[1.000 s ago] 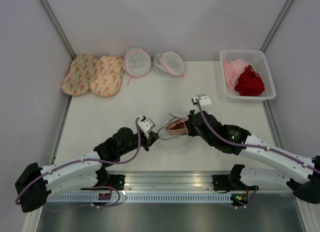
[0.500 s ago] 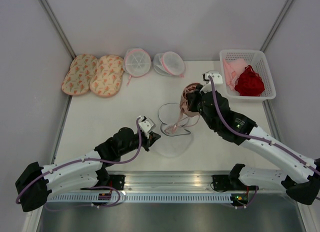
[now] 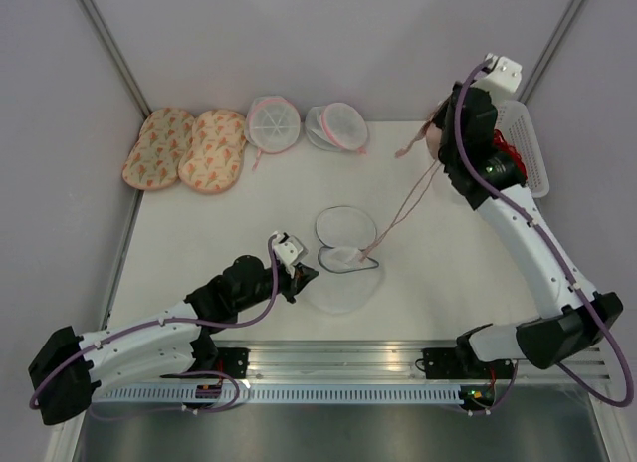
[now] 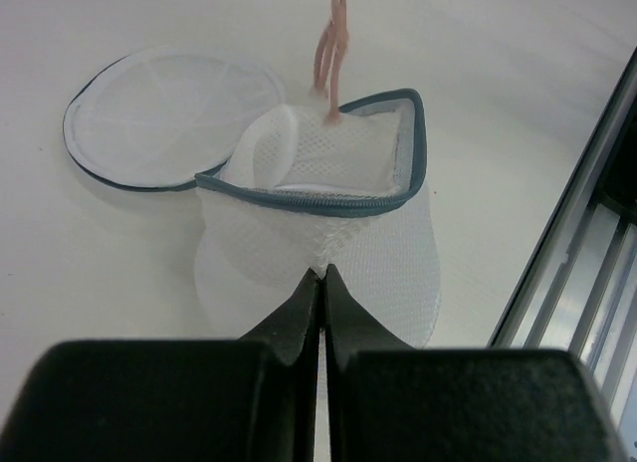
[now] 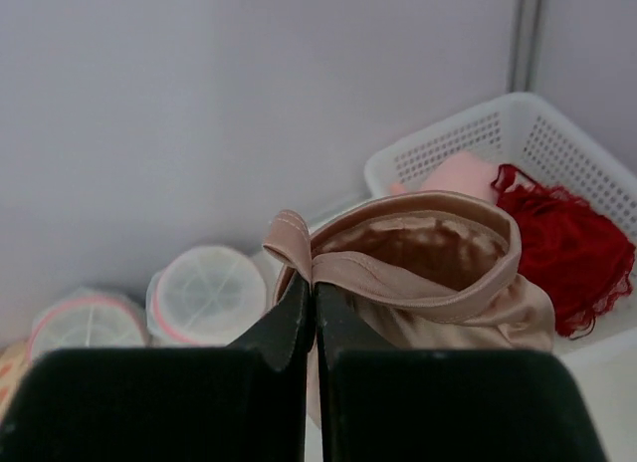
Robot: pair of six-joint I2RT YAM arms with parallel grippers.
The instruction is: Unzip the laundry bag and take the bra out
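The laundry bag [image 3: 343, 258] lies open mid-table, white mesh with a dark grey zipper rim, its round lid flipped back. It fills the left wrist view [image 4: 328, 223]. My left gripper [image 3: 304, 280] [image 4: 320, 273] is shut on the bag's near mesh wall. My right gripper [image 3: 438, 133] [image 5: 311, 283] is raised high at the back right, shut on the edge of the beige-pink bra [image 5: 438, 263]. The bra's cups [image 3: 435, 141] are mostly hidden behind the arm. Its thin straps [image 3: 403, 208] [image 4: 331, 44] still trail down into the bag's mouth.
A white basket [image 3: 530, 163] [image 5: 557, 143] at the back right holds a dark red lacy garment [image 5: 572, 253] and pale pink cloth. Two white pouches with pink trim [image 3: 273, 121] [image 3: 338, 125] and two patterned pads [image 3: 187, 148] lie along the back wall.
My right gripper has lifted the bra out of the bag and swung it up and back right toward the basket, stretching the straps. My left gripper has kept hold of the bag.
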